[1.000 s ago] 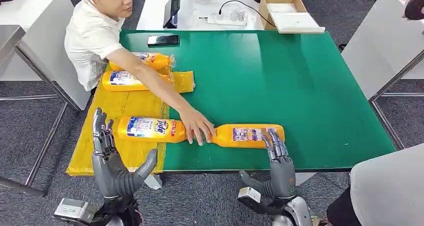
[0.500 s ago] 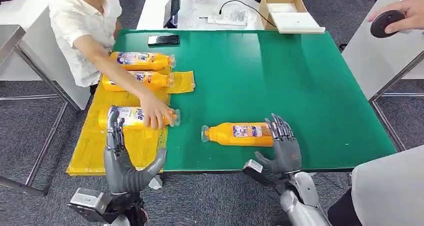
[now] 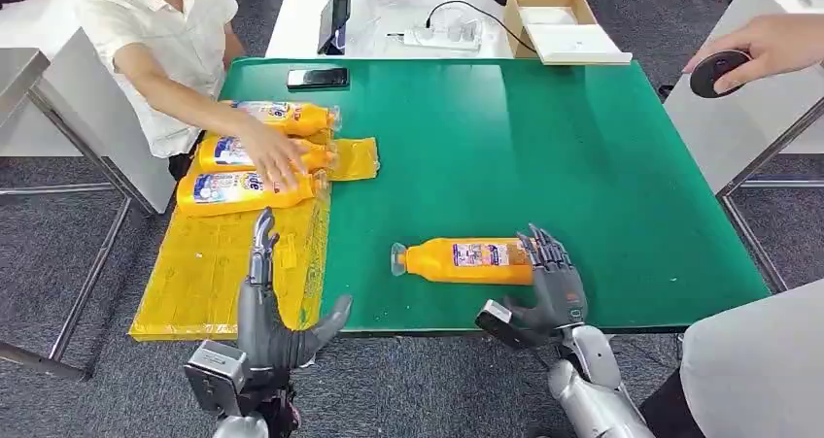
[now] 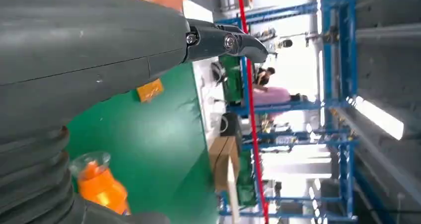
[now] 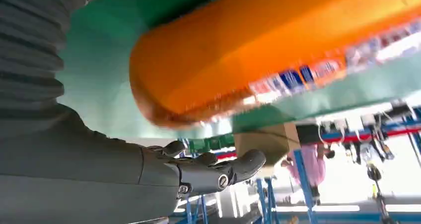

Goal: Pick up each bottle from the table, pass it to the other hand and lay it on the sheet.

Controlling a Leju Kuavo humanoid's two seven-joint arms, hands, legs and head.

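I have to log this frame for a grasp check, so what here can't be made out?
- Whether the right hand has any grip on the orange bottle: head view, the fingers cover its base; right wrist view is blurred.
- Label of the nearest bottle on the yellow sheet: the person's hand covers part of it.
- Phone screen: too small.

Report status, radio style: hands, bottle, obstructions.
Left hand open, over yellow sheet. Right hand open at base of orange plastic bottle lying on green table. Person's hand on sheet's bottles.
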